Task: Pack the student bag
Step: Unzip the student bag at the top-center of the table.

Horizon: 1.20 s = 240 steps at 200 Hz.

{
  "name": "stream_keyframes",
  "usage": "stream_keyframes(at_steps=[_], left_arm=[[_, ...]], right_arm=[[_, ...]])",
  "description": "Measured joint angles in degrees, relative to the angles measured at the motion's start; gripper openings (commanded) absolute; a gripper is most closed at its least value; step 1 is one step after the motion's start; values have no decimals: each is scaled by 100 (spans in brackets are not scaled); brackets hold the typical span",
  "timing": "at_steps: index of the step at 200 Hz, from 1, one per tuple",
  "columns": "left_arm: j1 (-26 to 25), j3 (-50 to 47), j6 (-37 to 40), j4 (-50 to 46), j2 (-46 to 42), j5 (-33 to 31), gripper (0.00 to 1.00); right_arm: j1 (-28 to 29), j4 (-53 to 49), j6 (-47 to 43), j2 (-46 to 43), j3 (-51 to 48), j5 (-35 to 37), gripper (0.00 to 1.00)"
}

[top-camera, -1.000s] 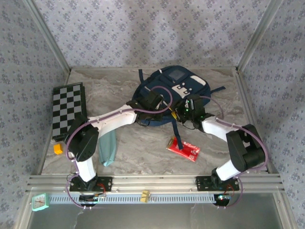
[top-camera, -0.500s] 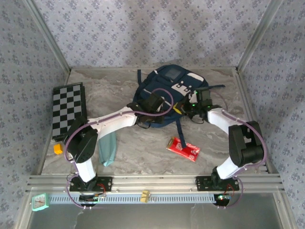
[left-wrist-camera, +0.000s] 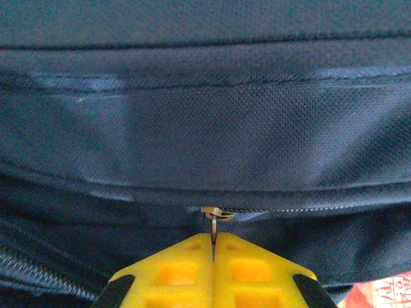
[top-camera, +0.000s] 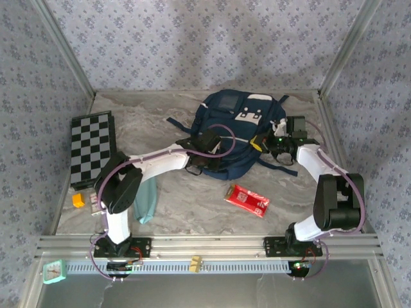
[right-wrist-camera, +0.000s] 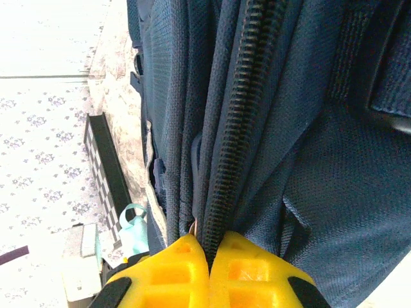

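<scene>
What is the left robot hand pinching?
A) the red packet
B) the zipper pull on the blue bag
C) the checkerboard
B: the left wrist view shows the left gripper shut on the small metal zipper pull of the student bag.

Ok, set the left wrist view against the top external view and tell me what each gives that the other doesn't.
Left wrist: a close look at the left tool shut on a small metal zipper pull. Top external: the checkerboard, the teal pouch and the right tool. Both: the navy fabric of the student bag and the red packet.
</scene>
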Motion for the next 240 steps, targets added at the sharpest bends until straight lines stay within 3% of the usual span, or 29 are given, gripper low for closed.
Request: stream_keyframes(at_steps=[26,50,99,156,200,208,240], left_arm=[[81,22,50,120,109,96,22],[195,-70,83,334,116,203,23],[269,-249,267,691,127,372,0],[385,-577,452,546,-485,-39,0],[225,-885,446,929,-1202,-81,0],[57,-883,444,992,-1202,-83,0],[-503,-514,350,892,-922,-52,0]], right_arm=[[-11,90,24,-35,-76,20,0],[-9,133,48,-55,-101,22,0],[-9,170,46,-94,-131,48,0],[-317,-186,-321,-61,4,9,0],[-745,-887,-487,822,1335,-407,0],[-789,-946,-487,1008,1600,-417,6],[-839,-931,-452,1266,1947,-256,43]])
